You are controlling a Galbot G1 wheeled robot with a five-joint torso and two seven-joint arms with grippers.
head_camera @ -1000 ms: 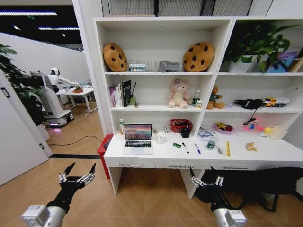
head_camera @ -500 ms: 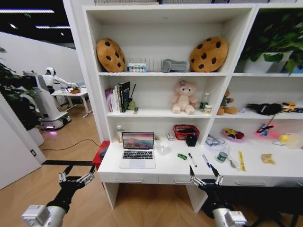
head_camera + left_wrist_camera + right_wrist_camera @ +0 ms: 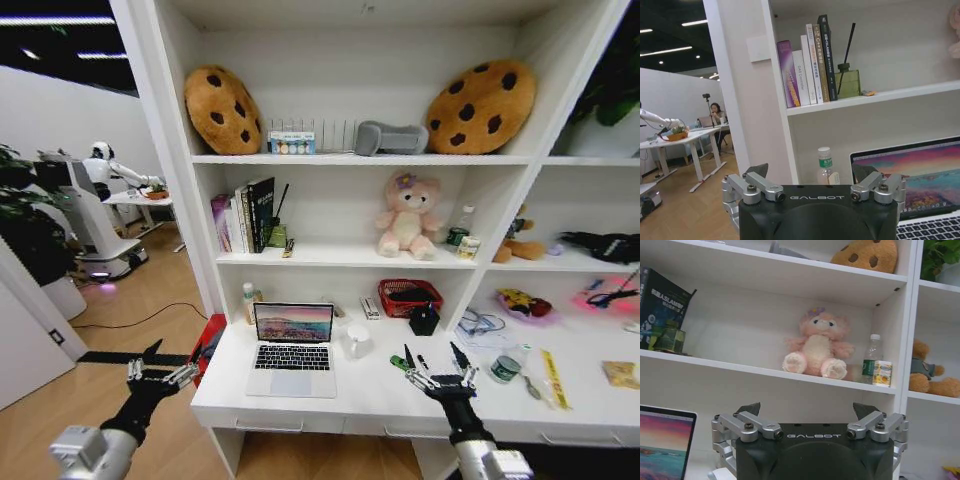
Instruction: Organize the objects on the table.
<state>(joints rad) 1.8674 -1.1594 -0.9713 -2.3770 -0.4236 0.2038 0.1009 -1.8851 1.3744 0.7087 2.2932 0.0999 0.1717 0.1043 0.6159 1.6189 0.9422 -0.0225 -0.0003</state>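
Both grippers are held up, fingers spread: left gripper point(image 3: 163, 361) beside the table point(image 3: 330, 412), right gripper point(image 3: 438, 359) probably above the pens point(image 3: 424, 363).

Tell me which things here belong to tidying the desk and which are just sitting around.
Job: laptop, green toy car, pens, small tin, all on the white desk.
Just around: cookie cushions, pink plush, books, red basket.

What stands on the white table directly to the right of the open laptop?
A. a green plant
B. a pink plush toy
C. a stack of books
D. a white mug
D: in the head view a white mug stands on the table beside the laptop.
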